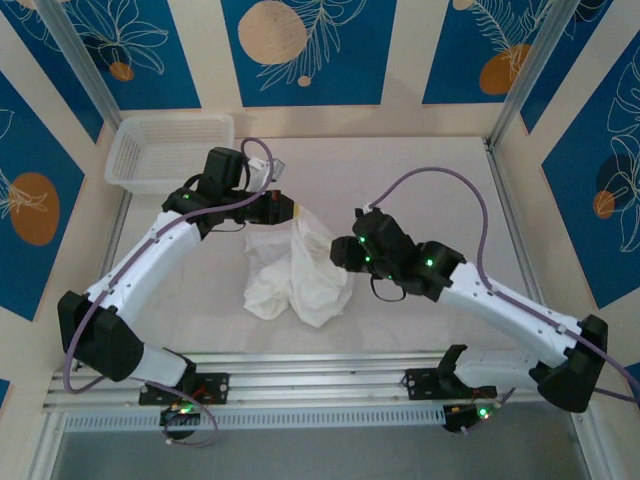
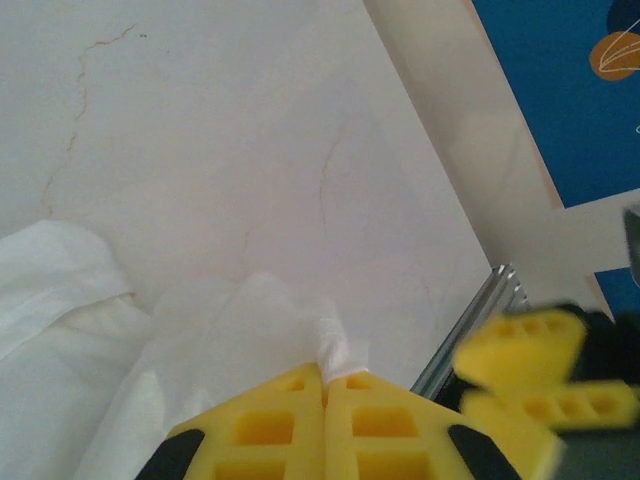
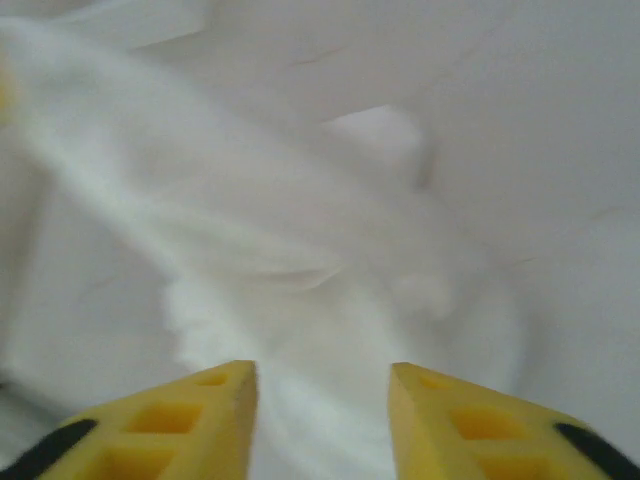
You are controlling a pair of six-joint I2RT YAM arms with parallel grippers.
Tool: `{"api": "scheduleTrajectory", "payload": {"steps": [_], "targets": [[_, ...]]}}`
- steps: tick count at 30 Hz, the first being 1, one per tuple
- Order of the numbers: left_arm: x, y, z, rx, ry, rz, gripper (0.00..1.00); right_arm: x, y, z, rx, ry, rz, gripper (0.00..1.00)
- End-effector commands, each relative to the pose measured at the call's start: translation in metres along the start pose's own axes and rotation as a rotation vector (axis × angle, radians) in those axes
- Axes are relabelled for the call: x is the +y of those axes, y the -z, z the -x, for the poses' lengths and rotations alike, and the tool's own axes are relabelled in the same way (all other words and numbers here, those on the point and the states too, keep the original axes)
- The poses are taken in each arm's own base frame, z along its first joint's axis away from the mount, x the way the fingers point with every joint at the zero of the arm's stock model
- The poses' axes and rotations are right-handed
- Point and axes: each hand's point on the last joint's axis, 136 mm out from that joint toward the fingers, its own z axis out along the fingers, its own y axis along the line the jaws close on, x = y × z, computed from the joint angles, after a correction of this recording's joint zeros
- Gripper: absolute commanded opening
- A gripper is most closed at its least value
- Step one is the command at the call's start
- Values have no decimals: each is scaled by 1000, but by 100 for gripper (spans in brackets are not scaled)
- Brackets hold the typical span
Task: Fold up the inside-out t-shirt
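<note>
At the far left corner of the table (image 1: 210, 320) sits a white mesh basket (image 1: 165, 150), well apart from the cloth. The left arm reaches from its base up and inward, and the left gripper (image 1: 290, 210) ends at the upper edge of the t-shirt (image 1: 300, 270). From the left wrist its yellow fingers (image 2: 270, 425) are pressed together with no gap, and a small nub of white fabric pokes out between their tips, so the left gripper (image 2: 323, 385) has the shirt pinched by an edge. The t-shirt (image 2: 90, 360) is a crumpled, wrinkled heap in the middle of the table (more a bunched column than a flat spread), rising towards the left gripper and pooling in folds nearer the arm bases. Just to its right, the right gripper (image 1: 340, 255) is at the shirt's upper right side. From the right wrist its yellow fingers (image 3: 190, 420) stand clearly apart, roughly a third open, with the blurred white t-shirt (image 3: 300, 240) just ahead and between them; the right gripper (image 3: 322, 400) seems to grip nothing, though the blur makes contact hard to judge.
</note>
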Motion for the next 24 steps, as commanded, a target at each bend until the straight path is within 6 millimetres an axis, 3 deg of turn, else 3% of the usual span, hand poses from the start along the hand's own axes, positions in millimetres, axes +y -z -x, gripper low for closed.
{"api": "scheduleTrajectory", "payload": {"steps": [1, 5, 10, 14, 18, 24], "targets": [[-6, 5, 6, -16, 9, -25, 0, 24, -16, -28, 114, -226, 106, 32], [-7, 6, 6, -19, 7, -26, 0, 23, -41, -33, 120, -438, 72, 32], [-10, 8, 6, -19, -4, -32, 0, -28, -64, -30, 74, -703, -113, 33], [-11, 7, 6, -12, -9, -40, 0, -30, -81, -21, 68, -820, -29, 37], [-10, 6, 7, -10, -14, -40, 0, -38, -88, -21, 66, -915, -57, 45], [-10, 4, 5, 1, -22, -45, 0, -28, -101, -11, 64, -1011, 36, 55]]}}
